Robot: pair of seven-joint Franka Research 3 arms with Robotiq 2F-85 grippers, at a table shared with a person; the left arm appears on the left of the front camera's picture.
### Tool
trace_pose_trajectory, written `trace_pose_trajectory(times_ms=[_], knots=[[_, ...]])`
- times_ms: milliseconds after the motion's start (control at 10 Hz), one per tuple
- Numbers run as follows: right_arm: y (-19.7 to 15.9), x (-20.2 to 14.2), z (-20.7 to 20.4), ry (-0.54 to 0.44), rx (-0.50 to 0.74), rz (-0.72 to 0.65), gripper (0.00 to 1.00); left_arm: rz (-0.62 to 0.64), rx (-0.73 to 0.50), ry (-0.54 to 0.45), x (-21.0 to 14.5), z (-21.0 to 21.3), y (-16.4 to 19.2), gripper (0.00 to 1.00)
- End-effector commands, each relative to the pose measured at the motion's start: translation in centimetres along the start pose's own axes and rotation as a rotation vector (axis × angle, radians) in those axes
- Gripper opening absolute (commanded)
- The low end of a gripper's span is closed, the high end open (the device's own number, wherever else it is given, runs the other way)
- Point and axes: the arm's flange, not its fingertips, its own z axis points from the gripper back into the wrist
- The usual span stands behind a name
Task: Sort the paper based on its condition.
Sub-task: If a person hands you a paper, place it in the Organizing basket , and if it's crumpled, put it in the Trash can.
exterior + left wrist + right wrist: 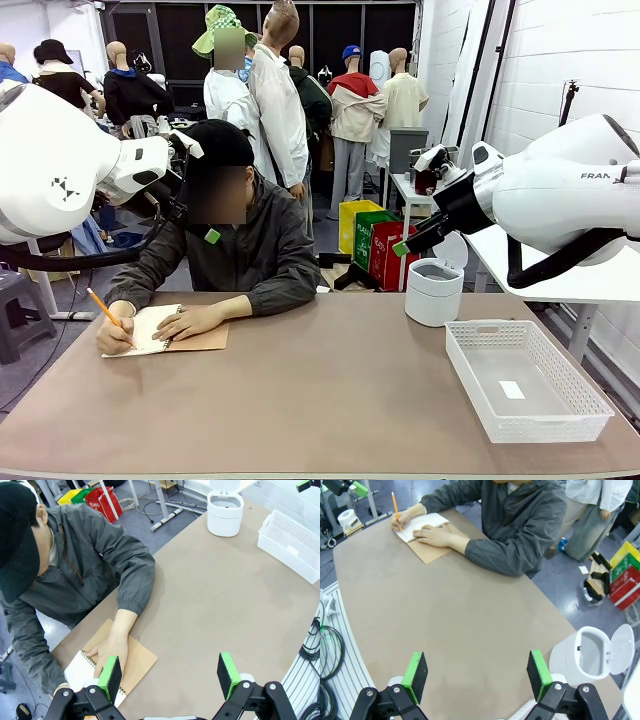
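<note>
The paper, as loose sheets, is out of view. A person at the far side writes with an orange pencil (pixel 105 309) on the white page of a spiral notebook (pixel 158 327) with a brown cover, one hand flat on it. My left gripper (pixel 170 672) hangs open high above the table's bare top near that notebook (pixel 142 660), holding nothing. My right gripper (pixel 477 677) is also open and empty, raised over the table near the white bin (pixel 587 655); one of its green pads (pixel 401 247) shows in the front view.
A round white bin (pixel 434 291) with its lid up stands at the back right. A white perforated basket (pixel 466 376) lies at the front right. Brown tabletop (pixel 320 400) stretches between them and the notebook.
</note>
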Motion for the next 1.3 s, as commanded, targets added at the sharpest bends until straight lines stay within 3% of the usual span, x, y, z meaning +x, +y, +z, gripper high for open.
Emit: trace_pose_trajectory(times_ms=[0, 1200], knots=[[0.02, -0.04, -0.01, 0.0, 0.008, -0.001, 1.0, 0.014, 0.007, 0.004, -0.01, -0.03, -0.01, 1.0], [0.02, -0.04, -0.01, 0.0, 0.008, -0.001, 1.0, 0.014, 0.007, 0.004, -0.01, -0.03, -0.01, 1.0]])
